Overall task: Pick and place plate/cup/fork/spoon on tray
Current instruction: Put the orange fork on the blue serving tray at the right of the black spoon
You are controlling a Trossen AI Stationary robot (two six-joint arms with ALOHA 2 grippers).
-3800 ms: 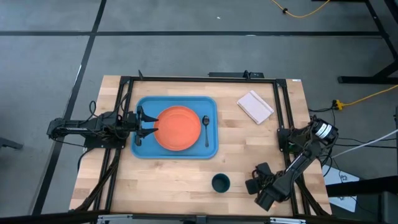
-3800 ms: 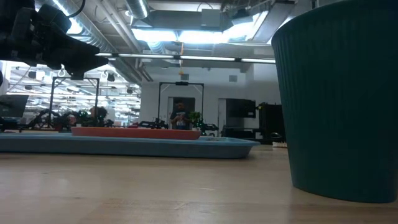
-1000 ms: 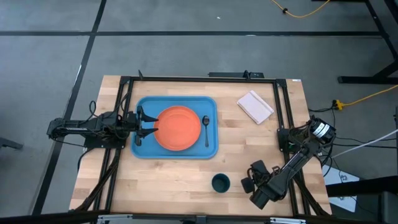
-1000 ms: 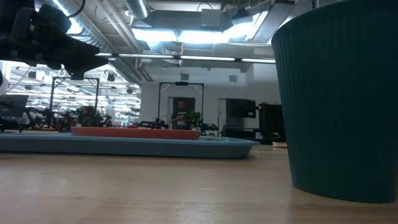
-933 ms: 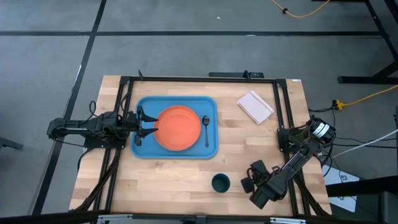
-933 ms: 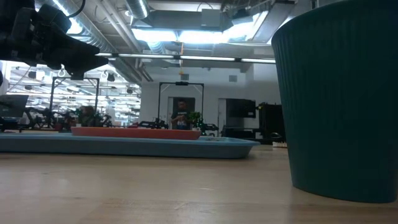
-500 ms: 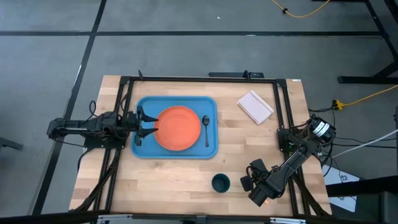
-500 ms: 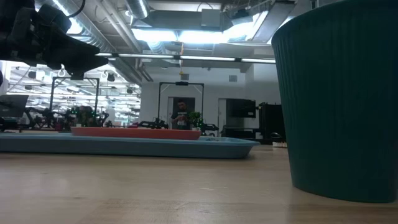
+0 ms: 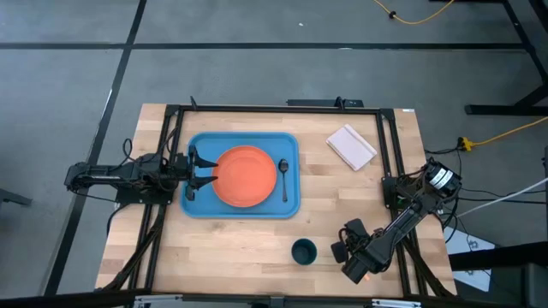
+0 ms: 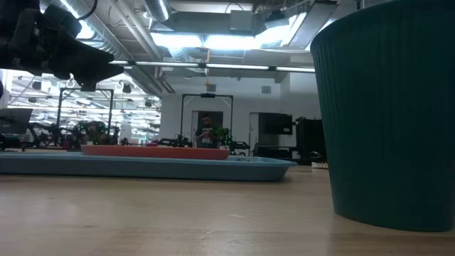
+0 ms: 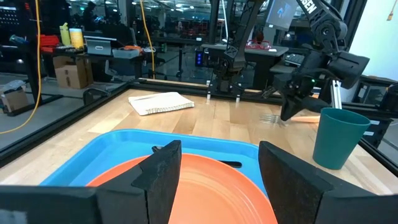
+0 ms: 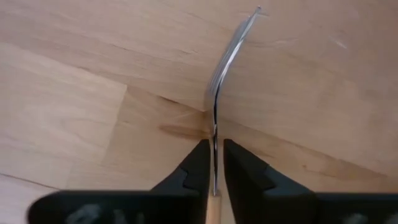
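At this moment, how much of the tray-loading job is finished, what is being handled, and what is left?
Done: the plate and the spoon lie on the tray. In hand: the right gripper is closed on the fork, beside the cup. Left: fork and cup onto the tray; the cup stands on the table. The left gripper waits open over the tray's edge.

Overhead view looks straight down; low view sits against the cup [image 10: 387,114].
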